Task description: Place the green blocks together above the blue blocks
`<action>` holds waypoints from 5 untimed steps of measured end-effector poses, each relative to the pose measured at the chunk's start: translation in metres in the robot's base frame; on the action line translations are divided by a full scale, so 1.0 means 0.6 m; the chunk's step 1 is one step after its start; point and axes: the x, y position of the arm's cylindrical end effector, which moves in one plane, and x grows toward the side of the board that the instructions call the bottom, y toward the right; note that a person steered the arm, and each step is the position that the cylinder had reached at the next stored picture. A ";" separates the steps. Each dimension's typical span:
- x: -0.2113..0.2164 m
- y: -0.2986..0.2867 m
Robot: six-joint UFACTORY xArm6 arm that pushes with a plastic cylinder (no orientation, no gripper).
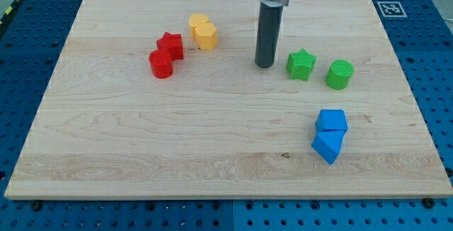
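My tip rests on the pale wooden board, just left of the green star block; it is a bare rod with no claw to open or close. The green cylinder block sits right of the star. Lower right, the blue cube touches the blue wedge-shaped block. A blue perforated table surrounds the board.

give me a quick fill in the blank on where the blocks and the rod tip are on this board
1. My tip stands just to the view's left of the green ____ block.
2. The green cylinder lies toward the view's ____ of that block.
3. The two blue blocks are ____ each other.
4. The yellow block lies nearest the ____ blocks.

Missing words: star; right; touching; red
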 end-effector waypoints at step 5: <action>0.032 0.022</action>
